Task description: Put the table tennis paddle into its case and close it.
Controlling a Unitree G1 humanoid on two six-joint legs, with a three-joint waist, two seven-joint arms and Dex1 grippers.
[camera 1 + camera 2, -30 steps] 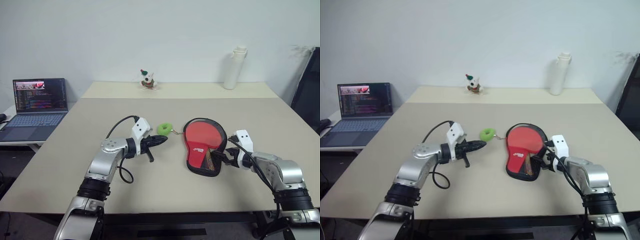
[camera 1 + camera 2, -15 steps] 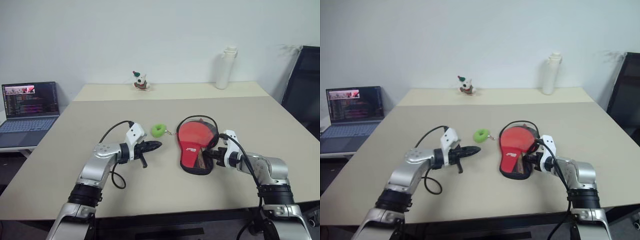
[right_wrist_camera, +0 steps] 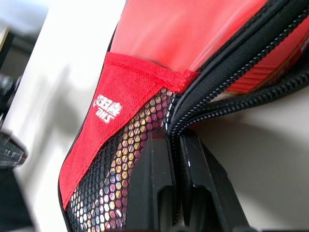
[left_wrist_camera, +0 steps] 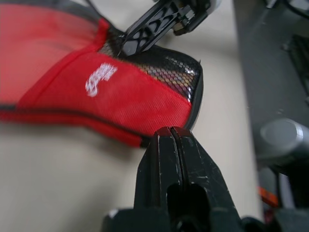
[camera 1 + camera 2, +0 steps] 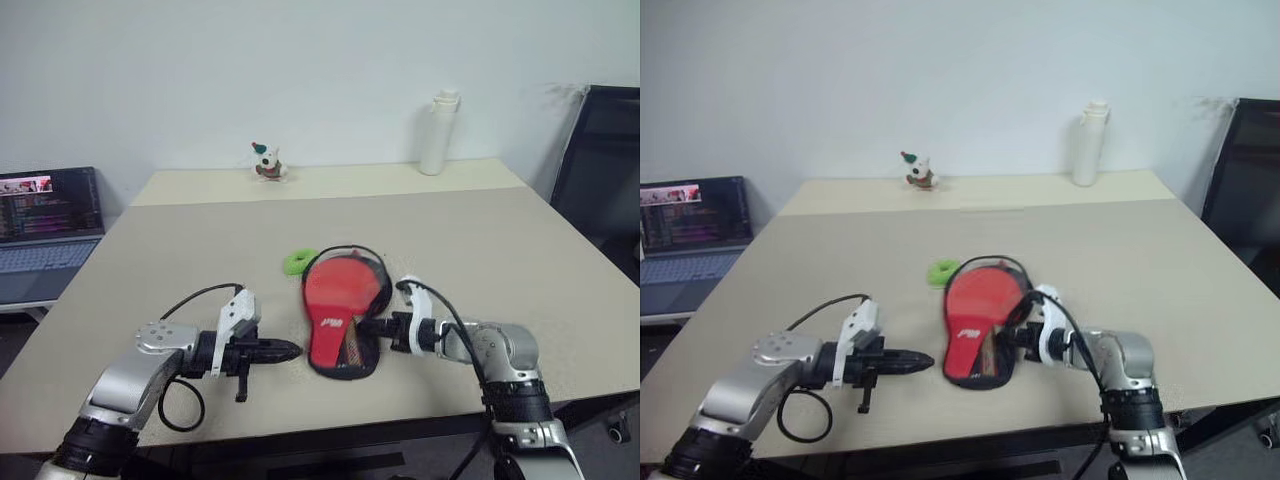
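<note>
The case (image 5: 338, 312) lies flat on the table, red side up with black mesh and a white logo. Its zipper gapes along the right side. The table tennis paddle (image 3: 273, 50) sits inside; a strip of red shows through the zipper gap, and its striped handle (image 5: 352, 347) shows through the mesh. My right gripper (image 5: 366, 327) is shut on the case's zipper rim (image 3: 193, 113) at the right edge. Just left of the case's narrow end, my left gripper (image 5: 291, 350) is shut and holds nothing, its tips (image 4: 169, 134) close to the case's edge.
A small green ring (image 5: 298, 262) lies by the case's round end. At the table's far side stand a white bottle (image 5: 437, 133) and a small figurine (image 5: 264, 162). A laptop (image 5: 45, 215) sits off to the left and a black chair (image 5: 600, 160) to the right.
The camera has swung right. My right gripper shut on the case's rim and moved left, sliding the case closer to the green ring. My left hand drew back toward me.
</note>
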